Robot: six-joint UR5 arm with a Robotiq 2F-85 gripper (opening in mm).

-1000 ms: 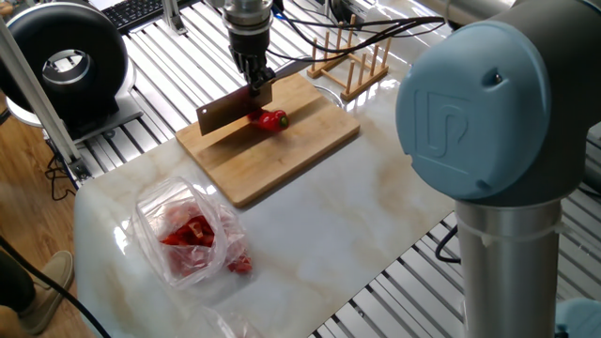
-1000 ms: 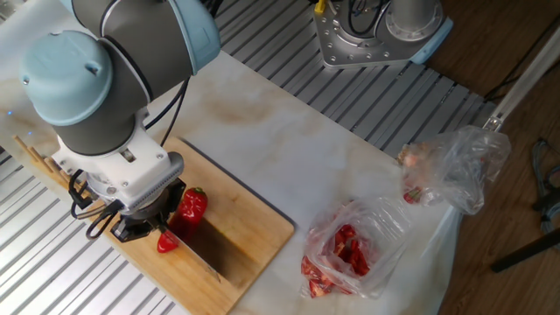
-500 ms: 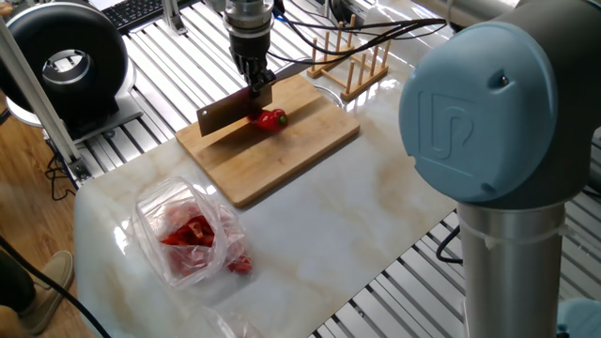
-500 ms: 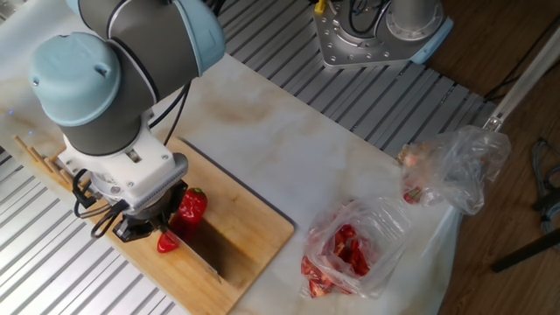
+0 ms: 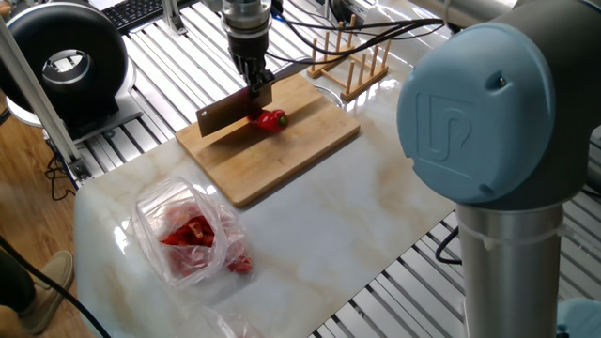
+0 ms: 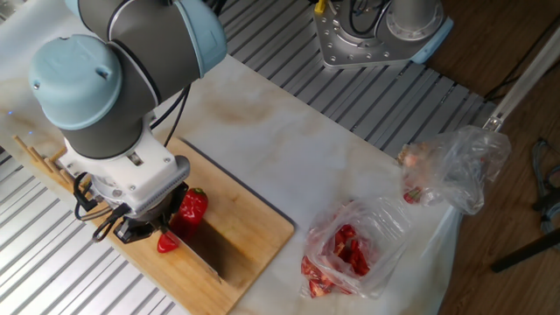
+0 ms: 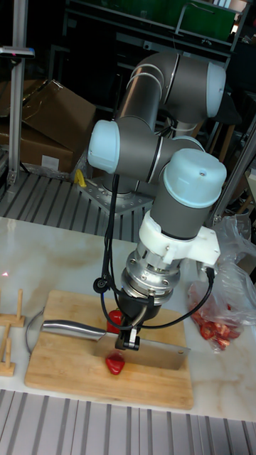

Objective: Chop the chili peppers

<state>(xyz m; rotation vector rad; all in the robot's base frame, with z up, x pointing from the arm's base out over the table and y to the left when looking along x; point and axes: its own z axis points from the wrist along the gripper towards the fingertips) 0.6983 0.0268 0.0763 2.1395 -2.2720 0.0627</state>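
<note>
A glossy red chili pepper [image 5: 273, 119] lies on the wooden cutting board [image 5: 282, 155]. My gripper [image 5: 255, 88] is shut on a steel cleaver [image 5: 228, 114], whose blade rests down across the chili. The other fixed view shows the larger chili part [image 6: 193, 204] on one side of the blade and a small red piece [image 6: 167, 242] on the other, under the gripper [image 6: 154, 229]. In the tall view the cleaver [image 7: 161, 353] spans the board [image 7: 85, 384], with a chili piece [image 7: 114, 363] in front of the gripper [image 7: 130, 340] and another [image 7: 114, 317] behind it.
A see-through plastic bag [image 5: 191, 235] with red pieces lies on the marble table near the front. A second crumpled bag [image 6: 457, 166] sits at the table's edge. A wooden rack [image 5: 354, 59] stands just beyond the board. A black fan [image 5: 62, 58] is at the far left.
The arm's upper joints shifted very slightly. The cleaver, gripper and chili stay in the same place.
</note>
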